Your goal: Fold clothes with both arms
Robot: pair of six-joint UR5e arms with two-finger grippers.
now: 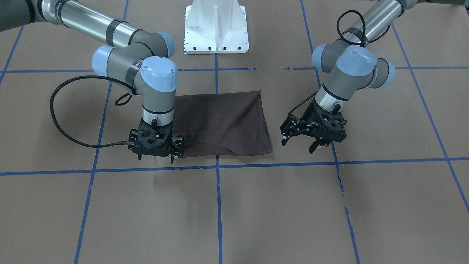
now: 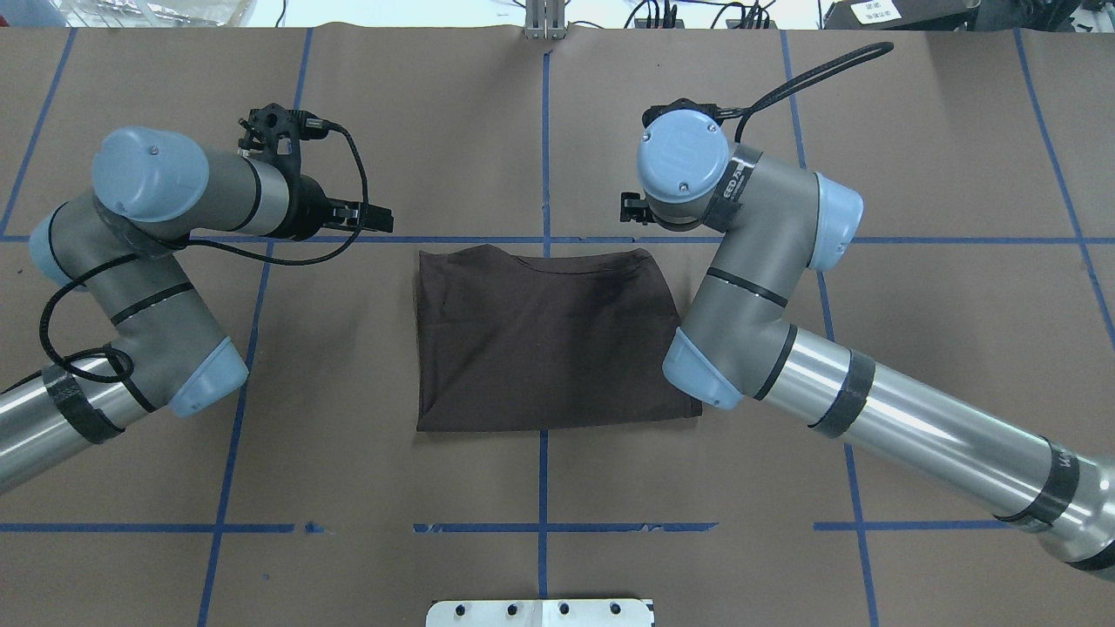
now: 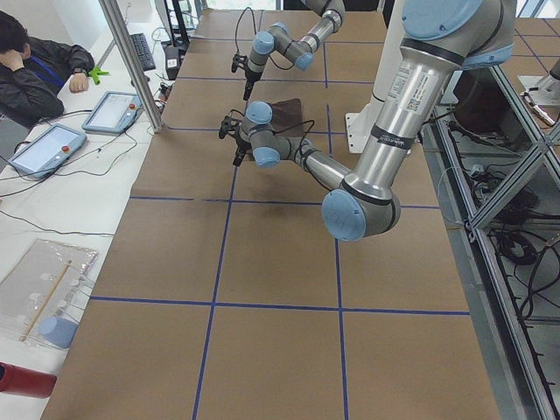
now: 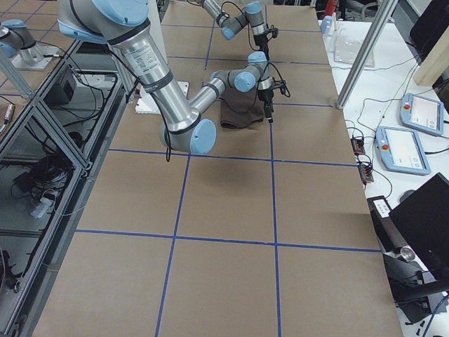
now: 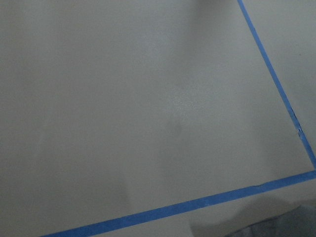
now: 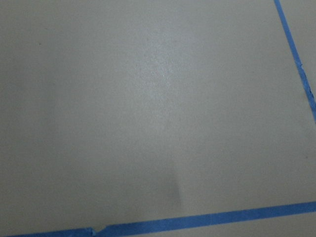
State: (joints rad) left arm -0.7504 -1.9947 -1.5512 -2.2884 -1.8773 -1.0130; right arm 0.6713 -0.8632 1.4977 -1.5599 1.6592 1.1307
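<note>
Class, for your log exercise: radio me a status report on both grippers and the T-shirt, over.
Left gripper open, beside the T-shirt. Right gripper open, at its opposite edge. T-shirt folded flat on table. Nothing in the way.

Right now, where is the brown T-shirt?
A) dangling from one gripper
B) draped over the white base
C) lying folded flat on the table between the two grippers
C: the T-shirt lies as a flat folded rectangle on the table, with the left gripper off one side and the right gripper at its opposite edge.
</note>
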